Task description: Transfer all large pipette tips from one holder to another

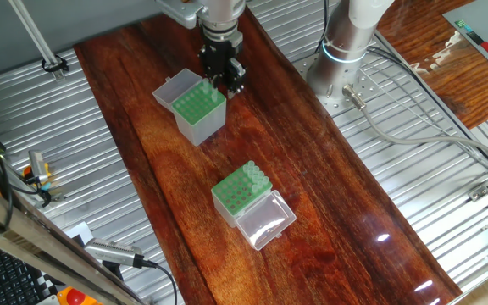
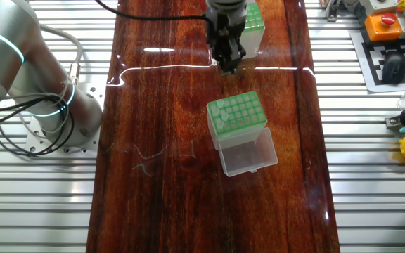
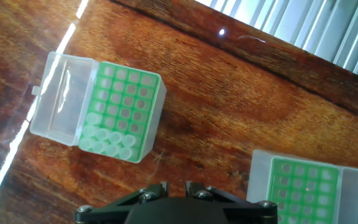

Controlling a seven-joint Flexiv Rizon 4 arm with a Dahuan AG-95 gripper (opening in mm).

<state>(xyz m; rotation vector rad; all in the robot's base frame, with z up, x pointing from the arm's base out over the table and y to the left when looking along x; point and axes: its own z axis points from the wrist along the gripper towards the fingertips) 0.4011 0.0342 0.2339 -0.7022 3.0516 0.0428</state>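
1. Large pipette tips (image 3: 109,140): a cluster of pale round collars fills two rows along a side edge of the shorter box (image 3: 146,118), running out from its clear lid (image 3: 58,93). That is the edge nearest the camera in the hand view.
2. Orientation: the tips stand upright in the holes, long axis vertical, collars up. The points are down inside the box and hidden.
3. The same cluster shows in one fixed view (image 1: 255,178) along the box edge running out from the lid. In the other fixed view (image 2: 220,112) it sits along the left side of the green plate.
4. The lid lies flat on the table (image 1: 142,169), opened out beside the box.
5. Taller grey-sided box (image 1: 200,110): stands well apart from the shorter box. I can't make out any collars in the holes I can see.
6. Gripper (image 1: 230,83): pointing down, above the table at the taller box's edge. In the hand view the fingertips (image 3: 157,188) are close together with a narrow gap. I can't tell whether a tip is clamped between them.
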